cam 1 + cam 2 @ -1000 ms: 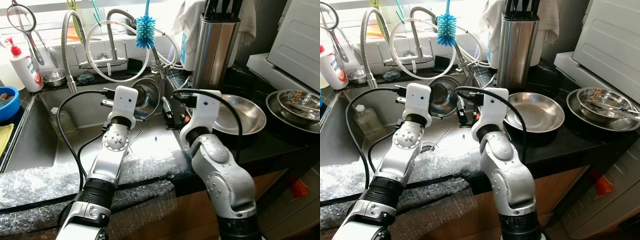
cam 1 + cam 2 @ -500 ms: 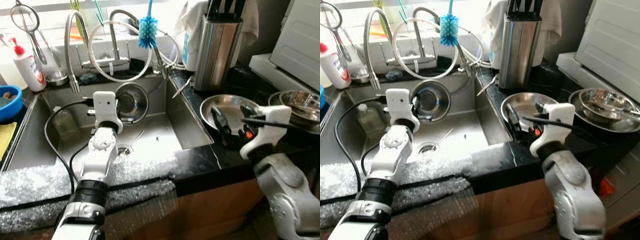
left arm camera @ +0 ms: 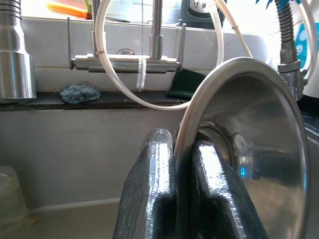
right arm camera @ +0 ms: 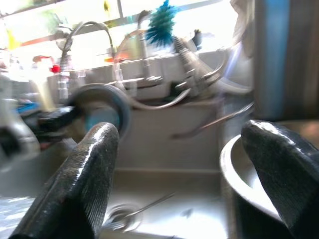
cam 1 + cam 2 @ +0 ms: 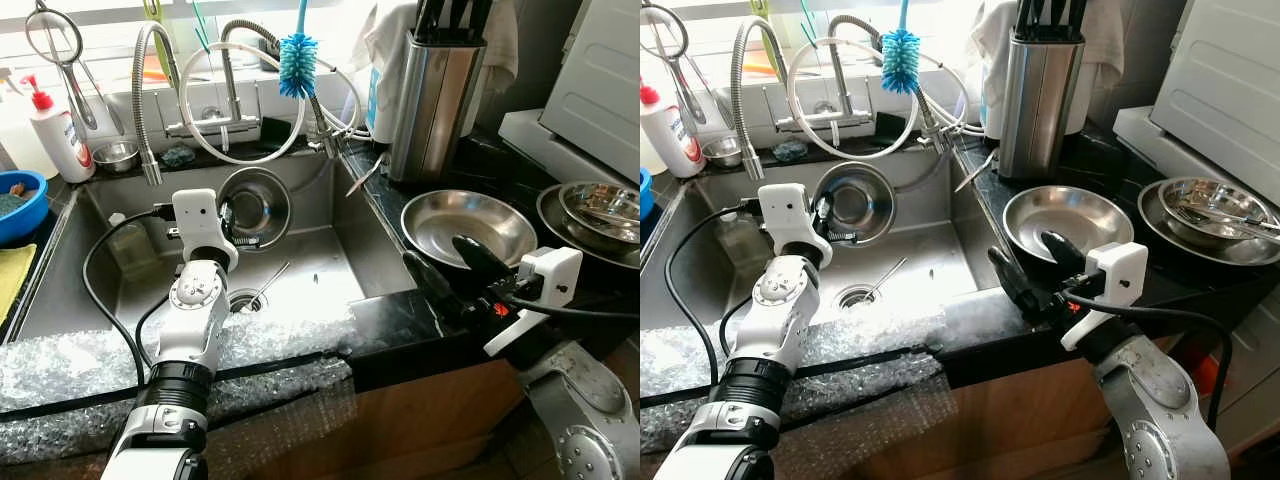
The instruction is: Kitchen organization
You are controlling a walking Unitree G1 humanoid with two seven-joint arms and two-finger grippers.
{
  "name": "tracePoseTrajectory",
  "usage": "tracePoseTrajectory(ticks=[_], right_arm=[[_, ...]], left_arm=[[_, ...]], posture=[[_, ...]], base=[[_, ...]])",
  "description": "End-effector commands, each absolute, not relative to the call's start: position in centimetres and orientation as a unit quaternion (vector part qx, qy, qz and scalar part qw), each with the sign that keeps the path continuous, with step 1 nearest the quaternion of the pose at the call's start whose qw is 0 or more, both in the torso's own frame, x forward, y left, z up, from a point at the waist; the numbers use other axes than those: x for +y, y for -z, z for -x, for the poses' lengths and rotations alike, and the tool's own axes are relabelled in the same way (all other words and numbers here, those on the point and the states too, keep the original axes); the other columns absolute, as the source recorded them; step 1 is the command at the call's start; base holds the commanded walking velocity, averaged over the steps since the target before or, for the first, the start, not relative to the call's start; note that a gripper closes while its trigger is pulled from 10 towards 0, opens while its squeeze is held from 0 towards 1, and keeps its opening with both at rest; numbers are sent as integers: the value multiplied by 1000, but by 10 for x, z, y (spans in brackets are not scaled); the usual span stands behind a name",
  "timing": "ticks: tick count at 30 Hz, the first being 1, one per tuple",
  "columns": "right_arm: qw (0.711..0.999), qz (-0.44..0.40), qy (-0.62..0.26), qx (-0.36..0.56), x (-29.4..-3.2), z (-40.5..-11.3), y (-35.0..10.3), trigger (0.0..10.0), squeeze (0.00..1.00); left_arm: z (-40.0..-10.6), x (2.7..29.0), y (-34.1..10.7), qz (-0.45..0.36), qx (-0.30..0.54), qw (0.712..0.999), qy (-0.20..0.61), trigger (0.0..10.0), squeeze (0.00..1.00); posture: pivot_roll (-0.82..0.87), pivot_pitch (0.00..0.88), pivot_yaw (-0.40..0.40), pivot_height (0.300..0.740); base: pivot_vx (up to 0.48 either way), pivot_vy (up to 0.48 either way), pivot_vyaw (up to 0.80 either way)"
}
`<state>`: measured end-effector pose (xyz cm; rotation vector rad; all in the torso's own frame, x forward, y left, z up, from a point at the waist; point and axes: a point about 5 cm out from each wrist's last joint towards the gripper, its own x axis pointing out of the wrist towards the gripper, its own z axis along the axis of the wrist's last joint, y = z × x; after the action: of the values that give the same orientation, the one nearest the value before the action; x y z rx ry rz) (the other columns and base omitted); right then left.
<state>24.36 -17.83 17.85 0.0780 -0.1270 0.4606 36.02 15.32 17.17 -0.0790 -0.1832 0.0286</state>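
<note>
**A:** Left wrist view first: what has the left gripper (image 3: 182,194) got?

**B:** Its fingers are clamped on the rim of the small round stainless-steel bowl (image 5: 255,205), one inside, one outside. The bowl hangs over the steel sink (image 5: 330,255), near the back wall, below the coiled tap hose (image 5: 262,100).

**A:** Which way does it face?

**B:** Tipped on edge, mouth turned toward the camera and slightly right; being round, it has no long axis to speak of.

**A:** How will it handle?

**B:** Light and stiff, I'd judge, but smooth and likely slippery. The thin rim is the sensible hold, though the bowl could swing about such a pinch.

**A:** And to the right?

**B:** The right gripper (image 5: 455,268) hovers over the black bench (image 5: 400,315), fingers wide apart and holding nothing, just before the wide shallow steel pan (image 5: 468,224).
</note>
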Motion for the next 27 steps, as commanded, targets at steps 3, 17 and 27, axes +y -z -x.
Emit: tracePoseTrajectory(ticks=[3,17,27], right_arm=[[994,15,-90,-67,-206,-250,-165,10000,0],[997,0,-54,-50,-184,-248,-124,10000,0],[995,23,-52,-77,-178,-253,-125,10000,0]], left_arm=[[-360,154,-168,44,-97,994,-4,10000,0],[-363,154,-173,46,-110,993,5,10000,0],[-379,156,-181,60,-89,994,-9,10000,0]], posture=[[-210,0,30,740],[-193,0,29,740],[-187,0,38,740]], base=[[0,0,0],[0,0,0],[0,0,0]])
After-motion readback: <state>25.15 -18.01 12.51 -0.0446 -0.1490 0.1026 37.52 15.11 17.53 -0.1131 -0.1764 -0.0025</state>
